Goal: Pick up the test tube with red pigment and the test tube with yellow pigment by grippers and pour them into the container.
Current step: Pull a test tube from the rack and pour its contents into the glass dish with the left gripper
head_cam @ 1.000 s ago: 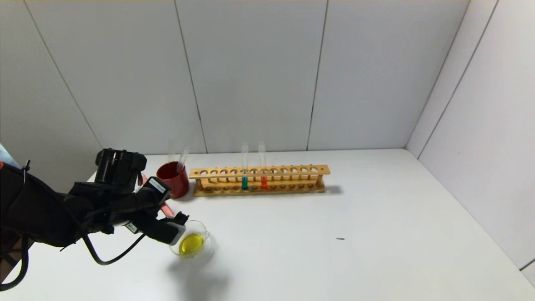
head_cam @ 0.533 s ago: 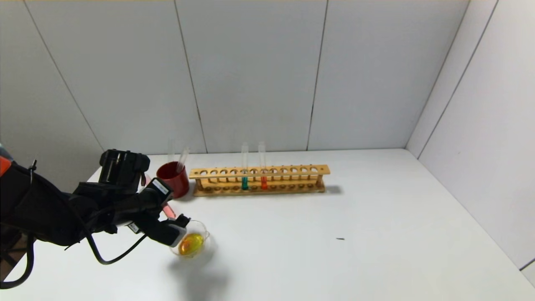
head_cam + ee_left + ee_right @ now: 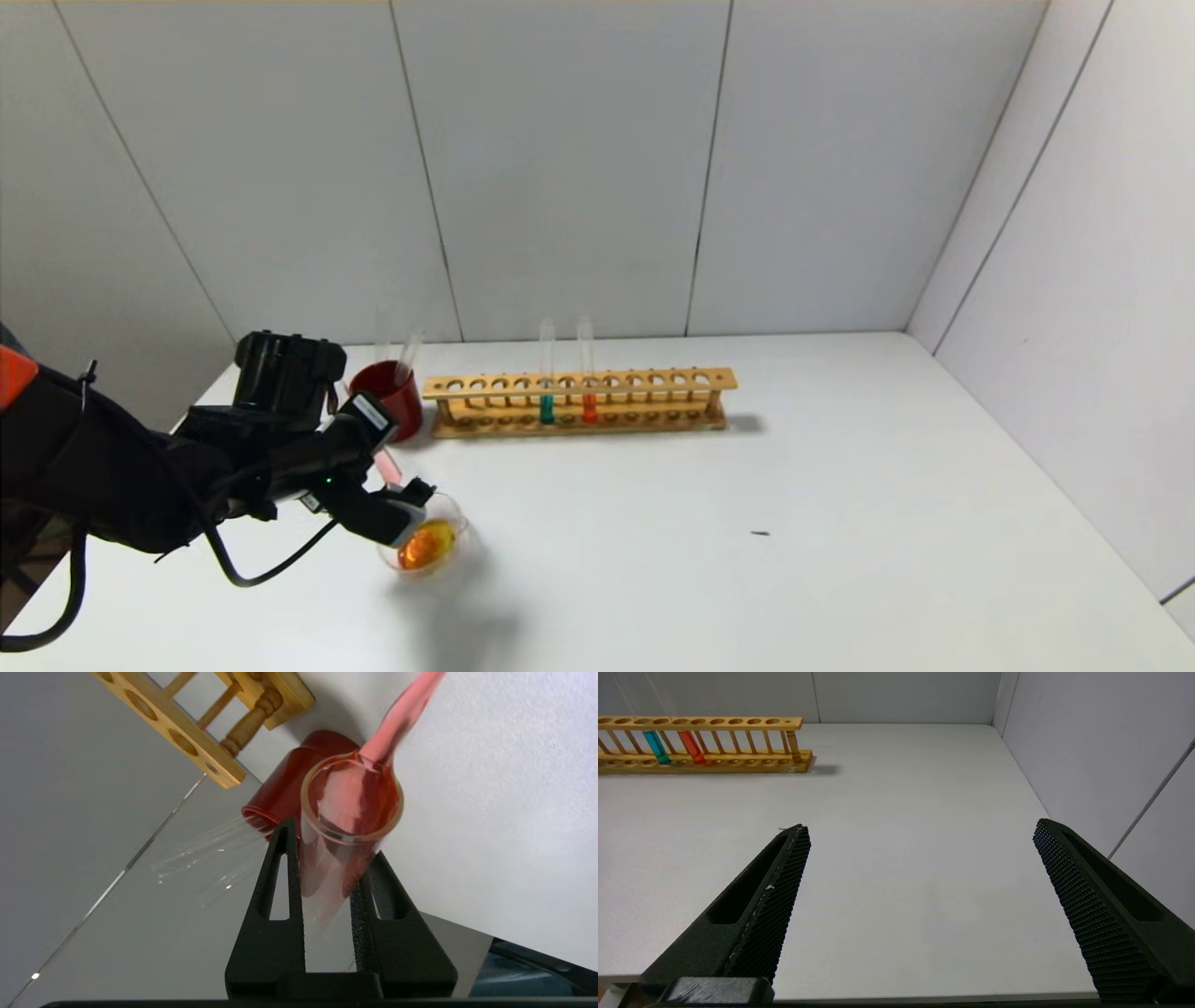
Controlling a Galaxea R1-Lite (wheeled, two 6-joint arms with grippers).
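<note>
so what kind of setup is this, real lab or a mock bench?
Probably a mock chemistry bench: plain white table boxed in by bare grey panel walls, a wooden test tube rack with coloured liquids, and a small glass container the left gripper pours into.

Lab bench: wooden test-tube rack (image 3: 579, 403), white table (image 3: 747, 523).

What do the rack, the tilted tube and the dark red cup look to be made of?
The rack: light, smooth wood, with turned posts. The test tube with red pigment, held in the left claw: clear glass or plastic; see-through. The dark red cup: opaque, probably glossy plastic or ceramic.
</note>
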